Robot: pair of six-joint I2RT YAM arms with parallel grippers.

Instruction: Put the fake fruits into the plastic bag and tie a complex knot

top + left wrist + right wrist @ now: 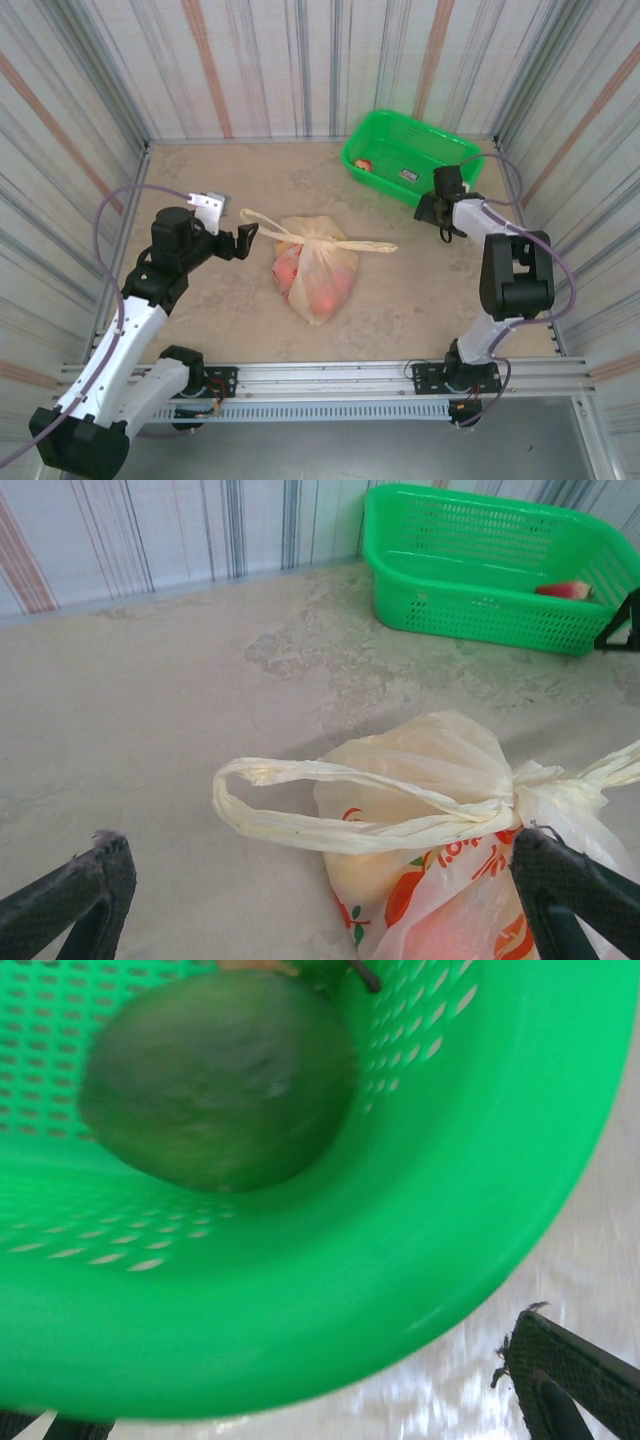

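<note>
**While both grippers stand open, the tied bag lies mid-table**

Though your left gripper [243,240] sits just beside the plastic bag [315,275], its fingers are spread wide and hold nothing. In the left wrist view, one loop handle [330,800] lies ahead between them. You can see the knot [318,240] at the bag's top, its loops sticking out to both sides. Orange-red fake fruits [330,290] show through the film. Your right gripper [432,208] hangs released at the near rim of the green basket [410,150], where a dark green fruit [215,1080] and a red fruit [364,164] lie.
</note>
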